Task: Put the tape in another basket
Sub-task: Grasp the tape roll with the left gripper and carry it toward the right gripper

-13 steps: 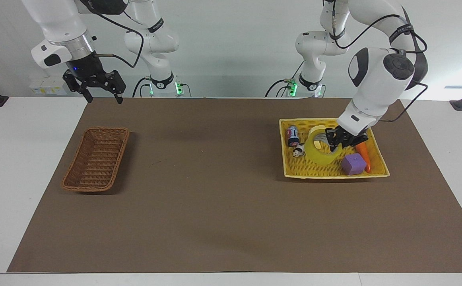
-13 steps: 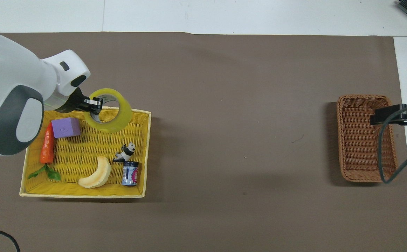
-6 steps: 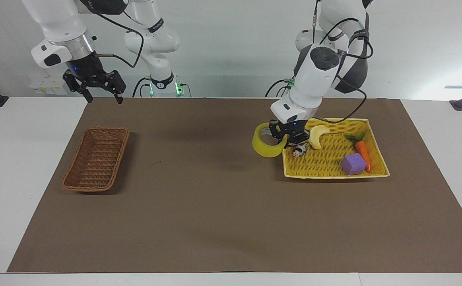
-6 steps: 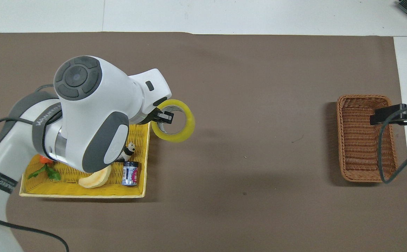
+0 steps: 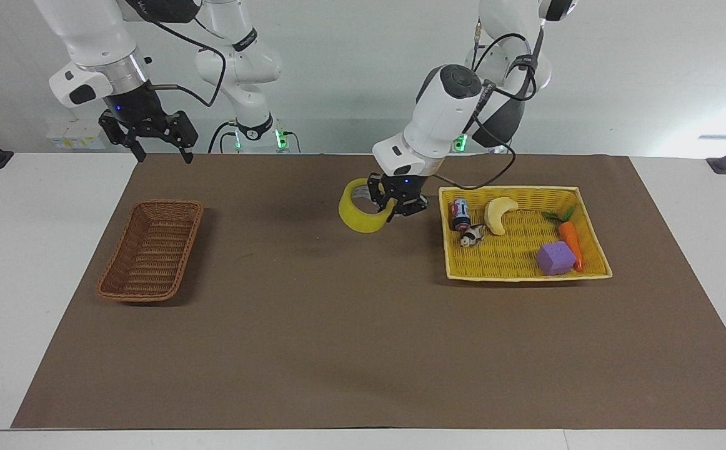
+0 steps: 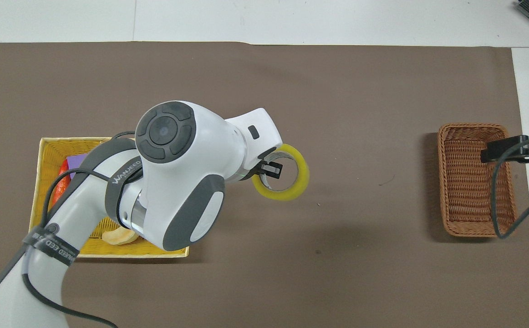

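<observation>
My left gripper (image 5: 394, 209) is shut on the rim of the yellow tape roll (image 5: 363, 220) and holds it in the air over the brown mat, just outside the yellow basket (image 5: 525, 275). The overhead view shows the tape (image 6: 287, 195) hanging from the same gripper (image 6: 269, 169). The brown wicker basket (image 5: 150, 253) lies empty toward the right arm's end of the table and also shows in the overhead view (image 6: 474, 191). My right gripper (image 5: 163, 156) waits raised and open by that basket, covering its edge in the overhead view (image 6: 519, 152).
The yellow basket (image 6: 41, 159) holds a can (image 5: 460, 214), a banana (image 5: 499, 214), a panda figurine (image 5: 470, 236), a purple cube (image 5: 555, 258) and a carrot (image 5: 570, 242). A brown mat (image 5: 338, 337) covers the table between the baskets.
My left gripper has carried the tape from above the yellow basket out over the mat toward the wicker basket. The right arm has not moved.
</observation>
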`<state>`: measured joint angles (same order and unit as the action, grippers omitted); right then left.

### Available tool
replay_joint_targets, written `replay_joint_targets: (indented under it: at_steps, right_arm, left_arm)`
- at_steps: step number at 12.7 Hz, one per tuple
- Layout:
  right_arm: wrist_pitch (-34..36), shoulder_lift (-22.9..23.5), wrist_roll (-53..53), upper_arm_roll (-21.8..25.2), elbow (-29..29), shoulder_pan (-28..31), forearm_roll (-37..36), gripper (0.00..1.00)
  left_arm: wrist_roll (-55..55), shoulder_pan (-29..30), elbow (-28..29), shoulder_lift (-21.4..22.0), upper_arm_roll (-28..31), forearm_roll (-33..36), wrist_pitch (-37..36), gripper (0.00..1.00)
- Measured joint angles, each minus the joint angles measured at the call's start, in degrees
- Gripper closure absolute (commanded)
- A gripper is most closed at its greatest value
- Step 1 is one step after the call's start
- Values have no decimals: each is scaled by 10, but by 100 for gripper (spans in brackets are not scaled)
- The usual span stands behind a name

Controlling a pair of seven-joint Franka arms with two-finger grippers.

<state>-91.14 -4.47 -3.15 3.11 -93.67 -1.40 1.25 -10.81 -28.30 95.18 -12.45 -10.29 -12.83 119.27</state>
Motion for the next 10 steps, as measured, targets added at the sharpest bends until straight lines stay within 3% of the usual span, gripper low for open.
replay_joint_targets:
  at_steps: [5,10]
  right_arm:
    - [14,-8,0,-17,0,-42,9,0]
    - [8,-4,9,-18,-26,-64,146,0]
  left_arm:
    - [-54,-40,-86,-12,0,49,-50,100]
    - [-97,-63,-92,-12,-1,49,-49,100]
